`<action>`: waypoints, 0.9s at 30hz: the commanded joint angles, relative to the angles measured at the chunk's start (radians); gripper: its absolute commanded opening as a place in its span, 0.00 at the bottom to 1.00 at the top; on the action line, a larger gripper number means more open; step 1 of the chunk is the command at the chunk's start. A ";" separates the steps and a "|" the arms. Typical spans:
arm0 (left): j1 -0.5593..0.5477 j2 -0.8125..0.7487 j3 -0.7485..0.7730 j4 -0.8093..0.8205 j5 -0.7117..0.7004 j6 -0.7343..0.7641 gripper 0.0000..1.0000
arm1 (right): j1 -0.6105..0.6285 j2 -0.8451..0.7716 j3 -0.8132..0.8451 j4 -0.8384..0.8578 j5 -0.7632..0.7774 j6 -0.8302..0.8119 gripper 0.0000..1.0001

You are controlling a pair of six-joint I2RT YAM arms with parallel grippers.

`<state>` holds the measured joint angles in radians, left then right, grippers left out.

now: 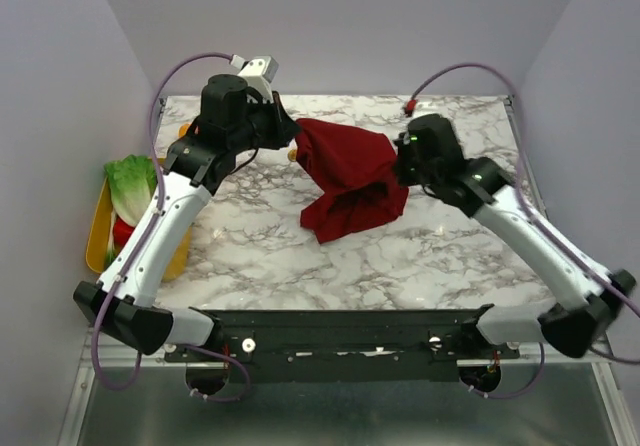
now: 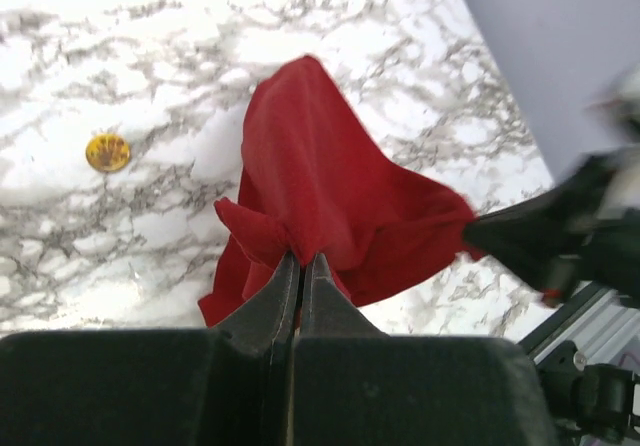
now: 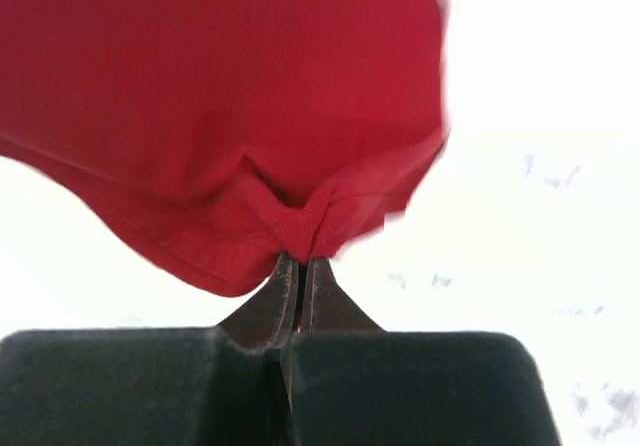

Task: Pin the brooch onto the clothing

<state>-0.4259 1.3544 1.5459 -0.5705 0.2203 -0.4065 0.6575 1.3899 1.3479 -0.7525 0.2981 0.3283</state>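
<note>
left gripper (image 2: pixel 300 263): fingers pressed together, pinching a shirt (image 1: pixel 350 176) fold, left side
right gripper (image 3: pixel 300 263): fingers pinching shirt hem, right side
shirt: bunched, hanging between grippers, middle of table (image 1: pixel 280 256)
brooch (image 2: pixel 107 152): flat on table, left of shirt, apart

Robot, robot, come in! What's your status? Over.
Status: left gripper shut on T-shirt, right gripper too. T-shirt bunched, strung between them. Unpinned brooch loose on table.
</note>
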 commanded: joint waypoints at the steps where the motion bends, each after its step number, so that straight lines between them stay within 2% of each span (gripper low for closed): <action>1: -0.025 -0.104 0.066 0.018 -0.077 0.018 0.00 | 0.005 -0.233 0.114 0.041 0.122 -0.152 0.00; 5: -0.048 -0.245 0.046 0.073 -0.136 0.009 0.00 | 0.005 -0.457 0.082 0.166 0.023 -0.213 0.01; 7: -0.048 -0.282 0.045 0.096 -0.139 0.008 0.00 | 0.005 -0.518 0.063 0.195 -0.029 -0.232 0.00; 12: -0.053 -0.330 0.111 0.109 -0.104 0.011 0.00 | 0.005 -0.641 0.068 0.243 -0.051 -0.270 0.00; 19: -0.054 -0.235 0.206 0.095 -0.113 0.006 0.00 | 0.004 -0.622 0.091 0.277 0.039 -0.281 0.00; 24: -0.053 -0.077 0.281 0.099 -0.137 0.002 0.00 | 0.002 -0.508 0.100 0.321 0.133 -0.281 0.00; 27: -0.050 0.030 0.371 0.121 -0.137 0.001 0.00 | -0.050 -0.411 0.134 0.369 0.113 -0.275 0.00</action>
<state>-0.4782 1.2675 1.8198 -0.4789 0.1127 -0.4046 0.6518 0.8772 1.4376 -0.4648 0.3683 0.0654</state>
